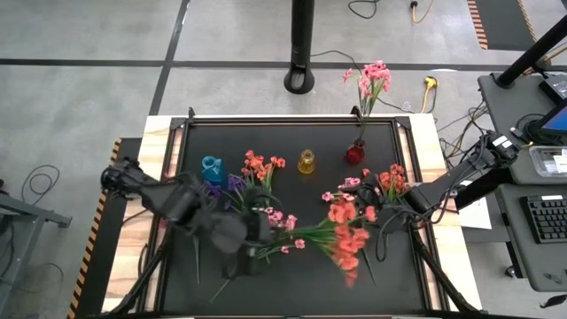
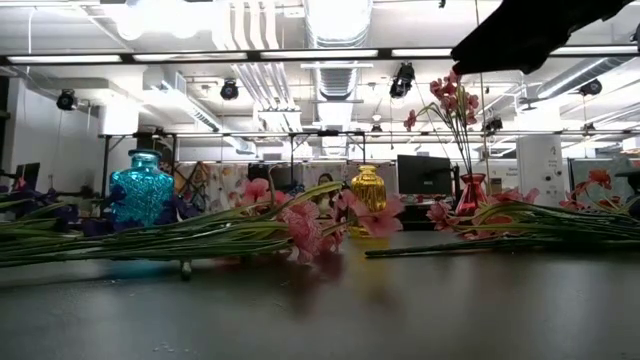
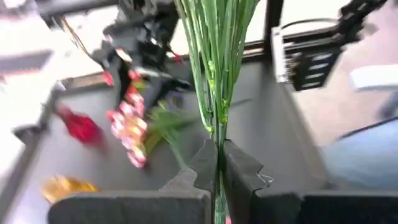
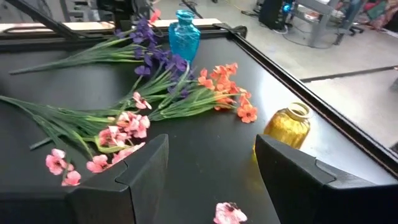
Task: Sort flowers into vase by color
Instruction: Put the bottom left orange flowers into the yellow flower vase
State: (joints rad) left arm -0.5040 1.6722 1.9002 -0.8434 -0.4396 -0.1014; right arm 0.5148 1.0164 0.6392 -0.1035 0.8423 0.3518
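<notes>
Currently a spray of green stems (image 3: 217,74) is pinched in the closed left gripper (image 3: 219,171) over the black tabletop (image 1: 292,275), with other flowers (image 4: 118,134) lying nearby, while the right gripper (image 4: 211,168) hangs wide and empty near the yellow vase (image 4: 287,126).

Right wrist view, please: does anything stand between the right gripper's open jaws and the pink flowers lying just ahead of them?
Nothing visible does. The pink flowers lie on the bare table directly ahead of the right gripper. The yellow vase stands off to one side, and the orange-red flowers lie farther beyond.
</notes>
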